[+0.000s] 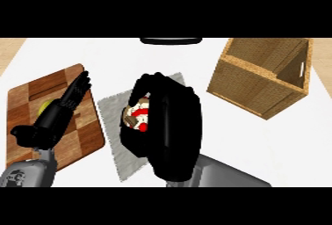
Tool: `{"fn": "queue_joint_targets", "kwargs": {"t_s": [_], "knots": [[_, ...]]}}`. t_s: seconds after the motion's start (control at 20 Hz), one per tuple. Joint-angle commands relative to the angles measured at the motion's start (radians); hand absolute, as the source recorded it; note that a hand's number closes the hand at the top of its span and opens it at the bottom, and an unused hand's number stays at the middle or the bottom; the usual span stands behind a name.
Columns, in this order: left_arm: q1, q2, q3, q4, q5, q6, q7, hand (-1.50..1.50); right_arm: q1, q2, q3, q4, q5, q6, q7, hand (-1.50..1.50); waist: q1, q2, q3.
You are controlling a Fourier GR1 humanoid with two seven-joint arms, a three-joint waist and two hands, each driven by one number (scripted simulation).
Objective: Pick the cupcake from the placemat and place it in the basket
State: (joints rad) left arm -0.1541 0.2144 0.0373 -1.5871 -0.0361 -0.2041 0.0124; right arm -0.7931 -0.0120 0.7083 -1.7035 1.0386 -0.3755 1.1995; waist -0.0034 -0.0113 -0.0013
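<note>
The cupcake (138, 117), brown with white and red topping, sits on the grey placemat (111, 103) in the middle of the counter. My right hand (170, 118) is curled round it from the right and above, fingers arching over its top, hiding most of it. The wicker basket (259, 79) stands at the upper right, apart from the hand, its opening facing up. My left hand (62, 110) rests open over the wooden board at the left, fingers straight and pointing up.
A checkered wooden cutting board (39, 94) lies at the left with a yellow-green object (47, 105) partly hidden under my left hand. A dark round item (170, 41) shows at the top edge. White counter lies between placemat and basket.
</note>
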Motion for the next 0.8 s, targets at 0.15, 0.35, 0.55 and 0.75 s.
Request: {"fn": "queue_joint_targets", "kwargs": {"t_s": [0.15, 0.35, 0.55, 0.75], "knots": [[-0.044, -0.018, -0.01, -0.003, -0.011, 0.018, 0.039, 0.0, -0.123, 0.011, -0.17, 0.006, 0.05, 0.162, 0.212, 1.5, -0.003, 0.006, 0.0], [-0.008, -0.01, -0.005, 0.003, -0.006, -0.002, 0.002, 0.0, -0.165, 0.011, -0.253, 0.11, 0.071, 0.145, 0.17, 1.5, 0.01, 0.009, 0.0], [0.013, -0.034, -0.024, 0.004, -0.044, 0.031, -0.024, 0.0, -0.204, -0.011, -0.427, 0.179, 0.074, 0.176, 0.064, 1.5, 0.007, 0.01, 0.001], [-0.021, -0.019, -0.003, 0.009, -0.021, 0.012, -0.006, 0.0, -0.177, -0.008, -0.51, 0.263, 0.155, 0.031, -0.006, 1.5, 0.008, 0.014, 0.001]]}}
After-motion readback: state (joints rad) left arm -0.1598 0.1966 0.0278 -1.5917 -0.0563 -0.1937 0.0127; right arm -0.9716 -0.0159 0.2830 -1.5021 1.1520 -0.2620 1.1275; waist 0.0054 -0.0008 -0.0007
